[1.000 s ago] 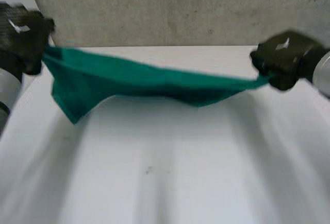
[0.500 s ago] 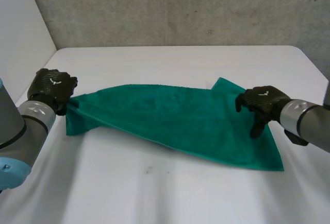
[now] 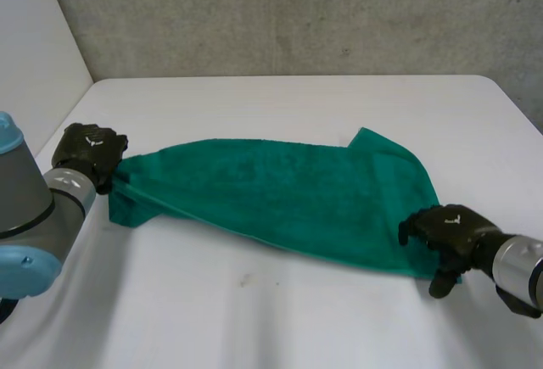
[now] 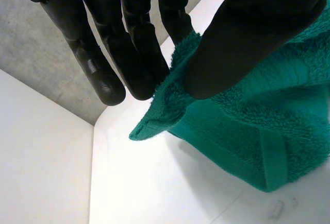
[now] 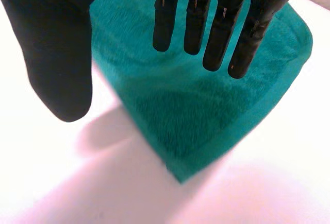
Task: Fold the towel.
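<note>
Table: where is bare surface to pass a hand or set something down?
Two free patches on the table: the wide strip between the towel and the robot, and the band between the towel and the grey wall. Crowded: the towel's left corner, pinched by the left hand, and its near right corner, below the open right hand.

Grey wall (image 3: 297, 13) behind a white table (image 3: 280, 318)
</note>
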`<move>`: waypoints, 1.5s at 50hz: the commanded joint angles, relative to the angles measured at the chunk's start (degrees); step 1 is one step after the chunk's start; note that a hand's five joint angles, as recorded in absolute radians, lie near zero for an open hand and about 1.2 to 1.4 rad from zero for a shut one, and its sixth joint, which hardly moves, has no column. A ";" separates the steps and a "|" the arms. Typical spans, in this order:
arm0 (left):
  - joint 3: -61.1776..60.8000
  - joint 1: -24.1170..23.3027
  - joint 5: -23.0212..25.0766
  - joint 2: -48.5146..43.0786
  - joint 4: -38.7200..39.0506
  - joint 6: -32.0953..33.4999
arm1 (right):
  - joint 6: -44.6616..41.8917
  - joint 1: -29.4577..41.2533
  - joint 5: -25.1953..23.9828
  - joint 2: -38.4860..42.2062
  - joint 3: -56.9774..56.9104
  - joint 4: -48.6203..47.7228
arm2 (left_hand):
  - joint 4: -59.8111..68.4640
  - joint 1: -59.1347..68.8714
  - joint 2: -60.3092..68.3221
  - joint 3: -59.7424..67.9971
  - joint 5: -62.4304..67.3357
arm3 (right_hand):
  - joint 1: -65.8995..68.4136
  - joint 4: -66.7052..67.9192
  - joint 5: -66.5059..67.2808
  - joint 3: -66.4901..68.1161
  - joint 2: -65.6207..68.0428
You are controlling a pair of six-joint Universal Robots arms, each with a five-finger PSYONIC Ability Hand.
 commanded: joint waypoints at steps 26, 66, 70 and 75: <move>2.16 0.69 0.08 -2.31 -0.08 -2.25 | -2.33 0.25 0.64 5.97 3.12 -16.34 | 11.54 15.76 11.29 11.62 13.98 | 26.99 23.76 23.64 23.70 23.49; -7.49 -0.28 -0.36 15.66 -20.32 -1.28 | -8.18 -3.50 3.98 -14.16 -19.43 16.45 | 11.54 15.76 11.29 11.62 13.98 | 55.19 51.96 51.84 51.90 51.69; -9.26 -0.19 0.17 21.76 -27.75 -1.19 | -19.85 -6.77 5.20 -14.86 -22.19 28.18 | 11.54 15.76 11.29 11.62 13.98 | 55.19 51.96 51.84 51.90 51.69; -12.08 0.16 1.04 24.50 -29.26 3.02 | -29.57 -6.69 8.28 -13.55 -21.93 34.11 | 11.54 15.76 11.29 11.62 13.98 | 55.19 51.96 51.84 51.90 51.69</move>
